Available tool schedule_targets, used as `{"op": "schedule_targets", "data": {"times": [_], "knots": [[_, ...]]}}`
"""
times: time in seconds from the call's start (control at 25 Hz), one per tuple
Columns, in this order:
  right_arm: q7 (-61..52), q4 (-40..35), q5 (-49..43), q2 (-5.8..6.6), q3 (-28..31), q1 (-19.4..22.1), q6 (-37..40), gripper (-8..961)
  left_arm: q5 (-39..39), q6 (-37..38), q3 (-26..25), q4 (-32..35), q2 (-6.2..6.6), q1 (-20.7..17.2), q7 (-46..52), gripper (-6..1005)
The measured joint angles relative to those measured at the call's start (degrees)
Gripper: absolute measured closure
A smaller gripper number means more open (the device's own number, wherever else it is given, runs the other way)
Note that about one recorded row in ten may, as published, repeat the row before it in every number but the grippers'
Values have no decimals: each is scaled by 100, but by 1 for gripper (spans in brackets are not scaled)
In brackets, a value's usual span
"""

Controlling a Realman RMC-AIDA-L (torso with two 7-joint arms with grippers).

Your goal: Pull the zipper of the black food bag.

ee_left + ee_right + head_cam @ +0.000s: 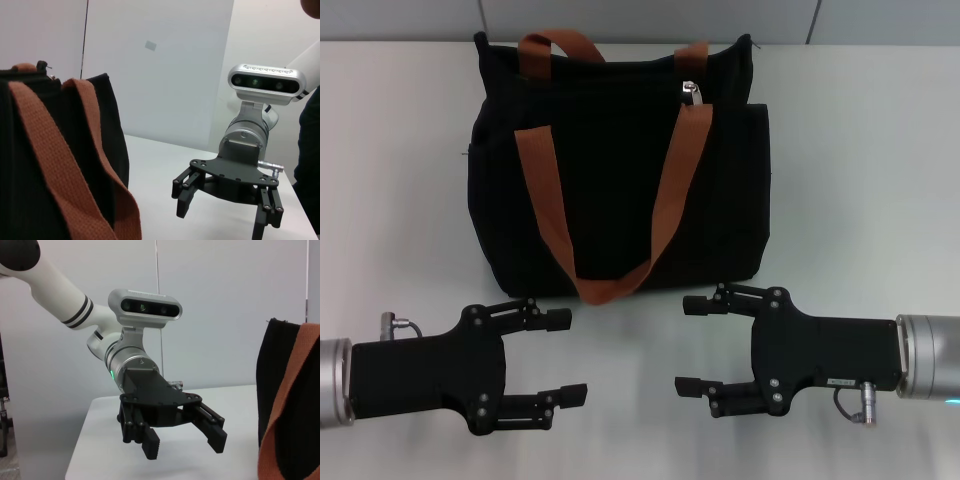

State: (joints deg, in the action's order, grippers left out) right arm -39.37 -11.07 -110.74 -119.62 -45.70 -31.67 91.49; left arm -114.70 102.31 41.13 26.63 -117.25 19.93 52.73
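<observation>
The black food bag (610,170) stands on the white table (860,150) at the middle back, with one orange-brown strap handle (670,200) hanging down its front and another at the back of its top. The zipper's small silver pull tab (692,92) sits on the top edge, right of centre. My left gripper (568,356) is open and empty on the near left, just in front of the bag's base. My right gripper (688,345) is open and empty on the near right, facing the left one. The left wrist view shows the bag (107,125) and the right gripper (220,220). The right wrist view shows the bag (277,360) and the left gripper (185,445).
The table top is white and bare around the bag. A pale wall (650,18) runs behind the table's far edge. The gap between the two grippers is narrow, about a hand's width.
</observation>
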Motion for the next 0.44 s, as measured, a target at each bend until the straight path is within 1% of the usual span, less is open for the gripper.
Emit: {"op": "schedule_targets", "data": {"times": [0.44], "knots": [[17,0,0,0,0,-15,0,143,0,8,0,0,1,-7,-1,199]]}}
